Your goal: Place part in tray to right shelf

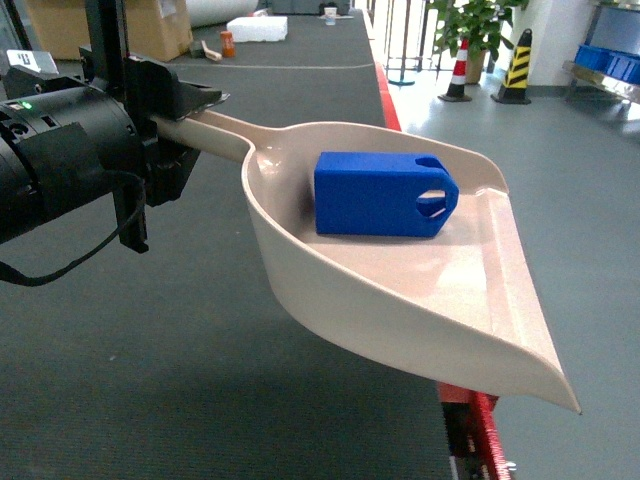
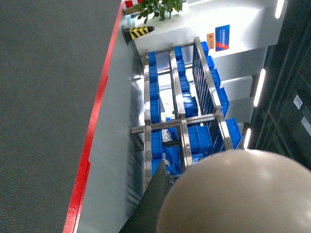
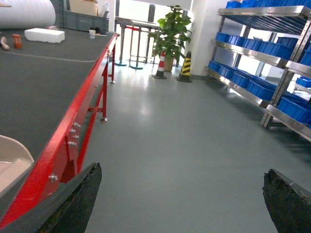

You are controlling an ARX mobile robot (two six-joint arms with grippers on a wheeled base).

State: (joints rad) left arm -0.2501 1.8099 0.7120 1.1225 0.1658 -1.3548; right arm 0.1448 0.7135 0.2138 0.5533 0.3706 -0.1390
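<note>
The beige tray (image 1: 400, 290) hangs above the dark table, its wide lip reaching out past the red table edge. The blue part (image 1: 385, 195) lies on its side inside the tray, near the back wall. My left gripper (image 1: 192, 128) is shut on the tray's handle (image 1: 215, 135). In the left wrist view the tray's rounded back (image 2: 238, 194) fills the lower right, with one dark finger (image 2: 154, 204) beside it. The right shelf (image 3: 252, 90) stands across the aisle, loaded with blue crates. Over the floor beside the table, my right gripper (image 3: 182, 194) is open and holds nothing.
The table's red edge (image 3: 73, 126) runs along the aisle. A traffic cone (image 3: 160, 65), a yellow-black post (image 3: 184, 68) and a potted plant (image 3: 172, 29) stand at the far end. A white foam block (image 1: 257, 28) and a cardboard box (image 1: 150, 25) sit far back on the table.
</note>
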